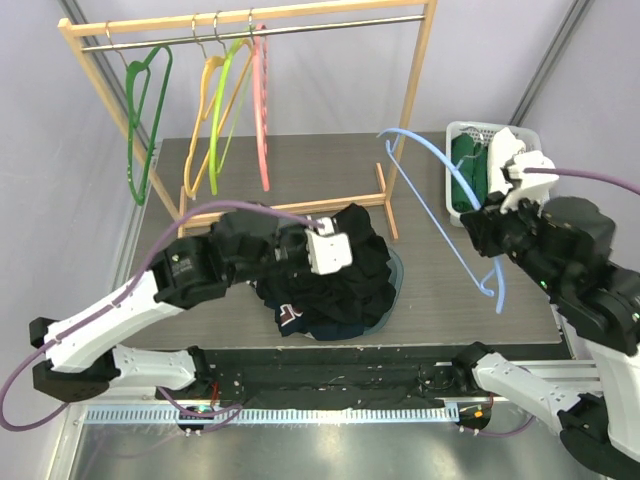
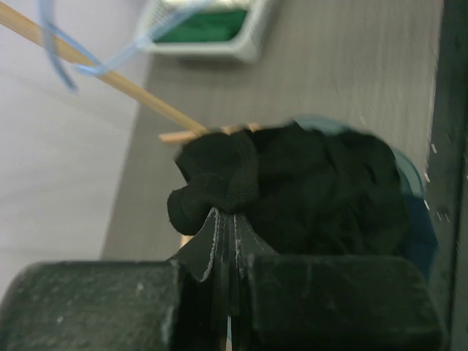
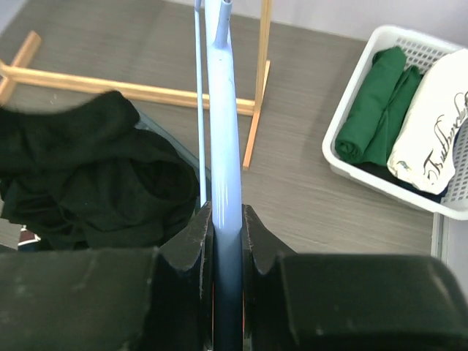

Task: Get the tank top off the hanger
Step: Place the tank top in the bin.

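Observation:
The black tank top (image 1: 345,275) lies bunched on a pile of clothes in the middle of the table. My left gripper (image 1: 318,243) is shut on a fold of it, seen as black cloth (image 2: 219,186) pinched at the fingertips in the left wrist view. The light blue hanger (image 1: 440,190) is bare and held in the air to the right of the pile. My right gripper (image 1: 490,222) is shut on its curved shoulder, well apart from the tank top (image 3: 88,175).
A wooden clothes rack (image 1: 250,20) stands at the back with green, yellow and pink hangers (image 1: 215,110). A white basket (image 1: 470,150) with folded green and white clothes (image 3: 380,102) sits at the right. The rack's foot (image 1: 385,200) lies beside the pile.

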You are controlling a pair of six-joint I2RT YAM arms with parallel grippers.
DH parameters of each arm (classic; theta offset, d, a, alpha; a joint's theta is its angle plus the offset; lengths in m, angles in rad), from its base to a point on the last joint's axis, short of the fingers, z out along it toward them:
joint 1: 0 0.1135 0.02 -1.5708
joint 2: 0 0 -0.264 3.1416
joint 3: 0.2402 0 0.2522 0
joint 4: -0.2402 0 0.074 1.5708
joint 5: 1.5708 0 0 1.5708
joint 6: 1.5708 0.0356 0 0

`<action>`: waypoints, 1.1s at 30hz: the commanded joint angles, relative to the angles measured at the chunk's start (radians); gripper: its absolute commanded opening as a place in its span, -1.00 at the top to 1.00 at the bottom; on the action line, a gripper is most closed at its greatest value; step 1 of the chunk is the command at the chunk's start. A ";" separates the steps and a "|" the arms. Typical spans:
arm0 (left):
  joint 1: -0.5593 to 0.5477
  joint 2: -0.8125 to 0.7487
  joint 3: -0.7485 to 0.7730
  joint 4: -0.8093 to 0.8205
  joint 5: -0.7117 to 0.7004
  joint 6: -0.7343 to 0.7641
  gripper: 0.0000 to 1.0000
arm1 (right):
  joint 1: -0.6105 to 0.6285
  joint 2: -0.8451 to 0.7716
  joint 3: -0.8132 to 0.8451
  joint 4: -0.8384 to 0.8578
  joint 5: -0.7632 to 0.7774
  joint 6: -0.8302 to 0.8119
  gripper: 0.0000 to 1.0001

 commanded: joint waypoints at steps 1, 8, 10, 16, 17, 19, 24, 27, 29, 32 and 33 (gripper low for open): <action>-0.009 -0.050 -0.218 0.032 -0.009 -0.029 1.00 | -0.002 0.029 -0.015 0.154 0.018 -0.017 0.98; -0.003 -0.012 -0.455 0.172 -0.028 -0.141 1.00 | -0.002 0.049 -0.023 0.169 0.013 -0.045 0.99; 0.012 0.020 -0.492 0.233 -0.037 -0.142 1.00 | -0.002 0.043 -0.029 0.177 0.009 -0.047 0.98; 0.087 0.129 -0.586 0.350 -0.035 -0.172 1.00 | -0.002 0.017 -0.055 0.197 0.000 -0.047 0.99; 0.090 0.157 -0.615 0.365 -0.034 -0.164 1.00 | -0.002 0.015 -0.061 0.198 -0.004 -0.045 0.99; 0.095 0.181 -0.647 0.403 -0.028 -0.149 1.00 | -0.002 0.015 -0.079 0.204 -0.008 -0.048 0.98; 0.103 0.301 -0.667 0.399 -0.008 -0.173 1.00 | -0.003 0.014 -0.122 0.224 -0.004 -0.059 0.98; 0.109 0.347 -0.695 0.384 0.066 -0.249 1.00 | -0.002 0.018 -0.141 0.238 -0.007 -0.057 0.98; 0.152 0.385 -0.672 0.326 0.176 -0.325 1.00 | -0.003 0.028 -0.145 0.241 -0.010 -0.059 0.99; 0.135 0.424 -0.616 0.203 0.225 -0.331 1.00 | -0.001 0.043 -0.151 0.255 -0.019 -0.062 0.99; 0.139 0.483 -0.583 0.098 0.241 -0.364 1.00 | -0.002 0.049 -0.147 0.261 -0.013 -0.065 0.99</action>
